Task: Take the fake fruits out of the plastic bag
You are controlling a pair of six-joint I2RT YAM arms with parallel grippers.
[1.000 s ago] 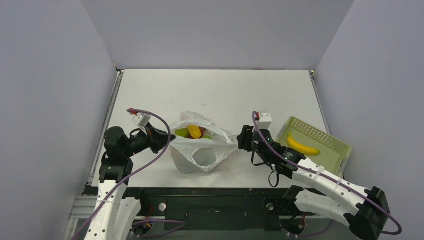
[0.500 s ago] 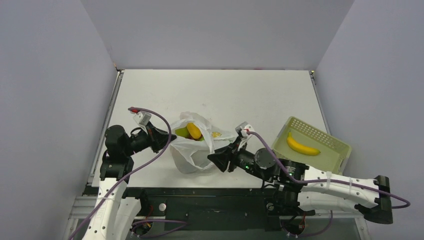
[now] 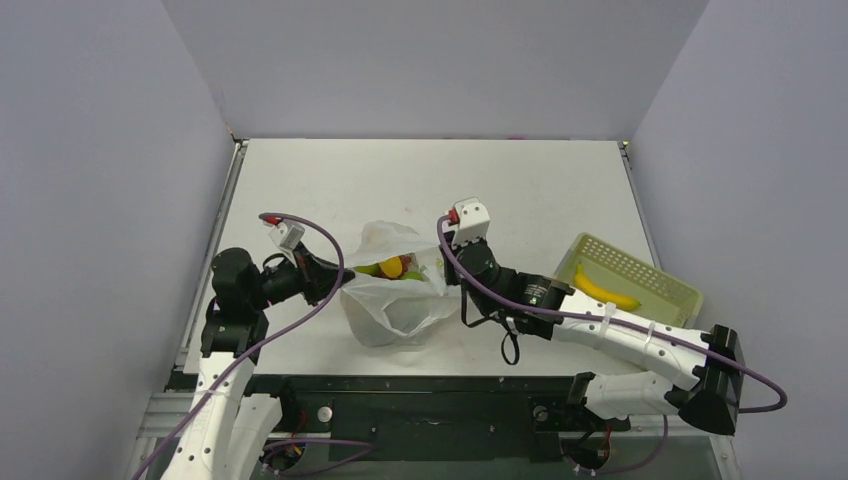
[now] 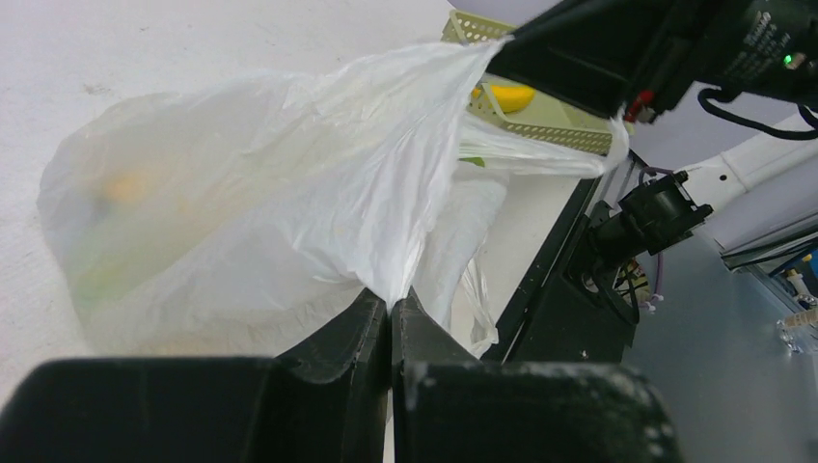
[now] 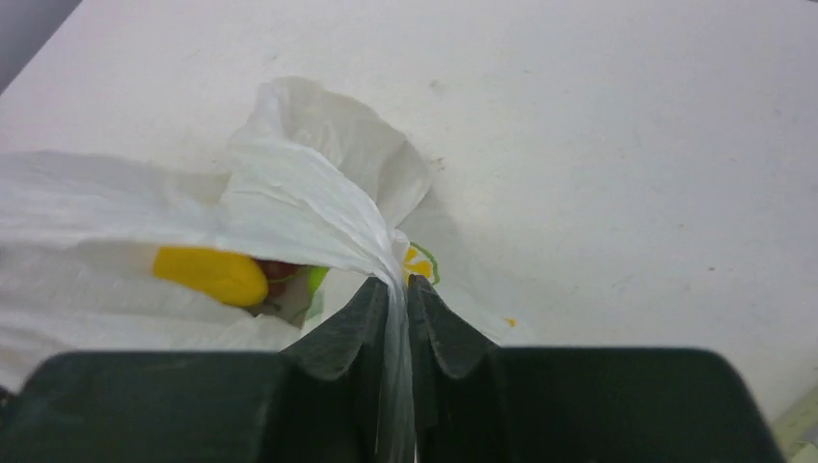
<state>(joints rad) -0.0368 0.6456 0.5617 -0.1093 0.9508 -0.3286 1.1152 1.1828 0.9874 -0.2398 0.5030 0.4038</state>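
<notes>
The plastic bag [image 3: 392, 308] sits on the white table between my two arms, its mouth pulled open. Inside it lie fake fruits: a yellow piece [image 3: 389, 267], a red one [image 3: 407, 263] and a green one [image 3: 413, 276]. My left gripper [image 3: 341, 278] is shut on the bag's left rim [image 4: 386, 231]. My right gripper [image 3: 441, 272] is shut on the right rim, with a twisted strip of film [image 5: 396, 318] pinched between its fingers. In the right wrist view the yellow fruit [image 5: 212, 275], the red one [image 5: 280, 271] and the green one [image 5: 314, 278] show in the bag's mouth.
A pale yellow-green perforated basket [image 3: 655, 312] stands at the right, holding a yellow banana [image 3: 604, 291]. It also shows behind the bag in the left wrist view, as basket [image 4: 559, 135] and banana [image 4: 506, 96]. Grey walls enclose the table on three sides.
My right arm swung left from beside the basket, passed low in front of the bag, then rose to its right rim and closed on it. The left gripper kept its hold.
</notes>
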